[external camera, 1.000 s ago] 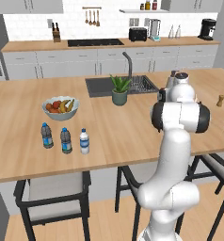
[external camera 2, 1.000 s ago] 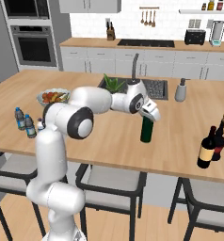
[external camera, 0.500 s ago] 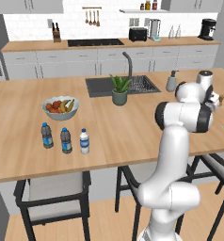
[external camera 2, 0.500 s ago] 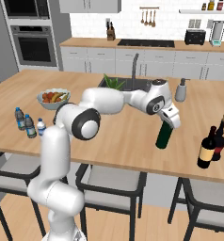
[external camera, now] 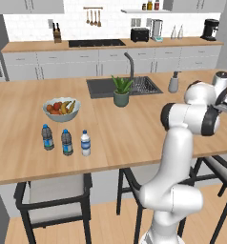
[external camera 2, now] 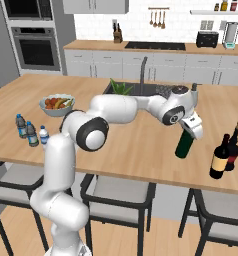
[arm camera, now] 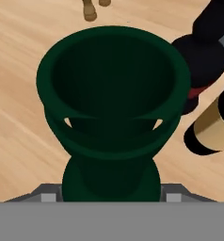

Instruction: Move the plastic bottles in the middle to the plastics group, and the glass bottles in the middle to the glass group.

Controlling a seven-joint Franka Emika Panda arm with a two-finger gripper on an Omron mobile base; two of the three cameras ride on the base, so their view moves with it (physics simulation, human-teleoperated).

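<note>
My gripper [external camera 2: 193, 125] is shut on the neck of the tall dark green wine bottle [external camera 2: 184, 145], held tilted low over the counter's right part; whether its base touches the wood is unclear. In the hand view the green bottle's mouth [arm camera: 113, 89] sits right under the hand. Just to its right stand the brown bottle with the yellow label [external camera 2: 220, 158] and the reddish-brown glass bottle [external camera 2: 234, 146]. Far left, two blue-capped water bottles [external camera: 47, 137] [external camera: 66, 142] stand in a row with the white water bottle [external camera: 86, 143] beside them. The gripper [external camera: 225, 101] is at the right edge in the left base view.
A fruit bowl [external camera: 61, 109] sits behind the water bottles. A potted plant [external camera: 120, 92] and a sink [external camera: 143, 86] are mid-counter, with a grey dispenser [external camera: 173, 83] to their right. Small wooden shakers [arm camera: 89, 11] stand beyond the green bottle. Stools line the near edge.
The arm has swung right along the counter, carrying the green wine bottle from the middle to a spot close beside the two glass bottles.
</note>
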